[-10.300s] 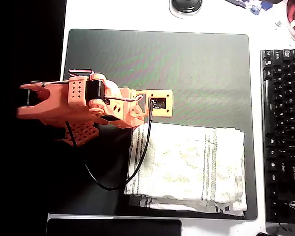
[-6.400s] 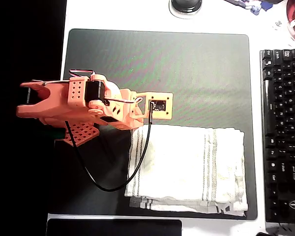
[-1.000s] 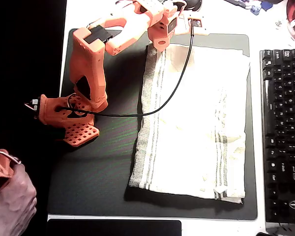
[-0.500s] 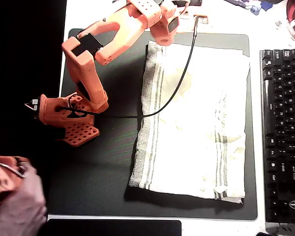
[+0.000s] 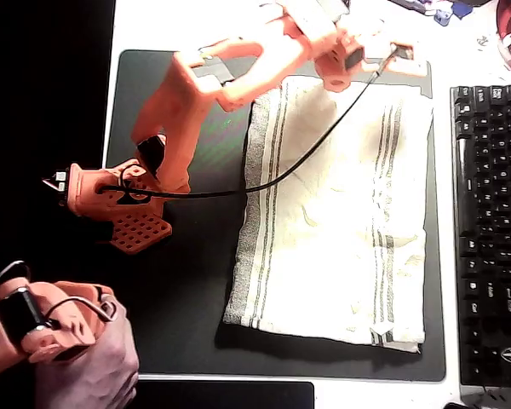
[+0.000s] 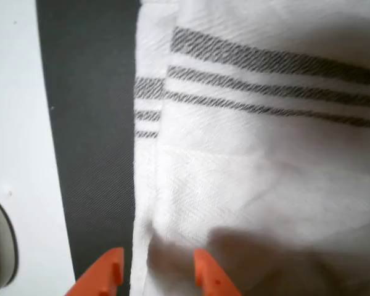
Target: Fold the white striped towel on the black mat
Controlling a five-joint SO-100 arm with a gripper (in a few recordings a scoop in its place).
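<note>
nearby, keyboard (image 5: 490,230) right of black mat (image 5: 170,315)

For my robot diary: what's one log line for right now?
towel: lying flat on mat | end effector: open, at towel's top edge | fold: already doubled over

This looks like an office or home desk workstation. A white surface (image 5: 187,25) carries a large black mat (image 5: 179,281) of the desk-pad kind, which passes under the jaws and spreads away from them. A black keyboard (image 5: 490,230) lies well to the right of the jaws in the overhead view, just beside the mat's right edge.
</note>
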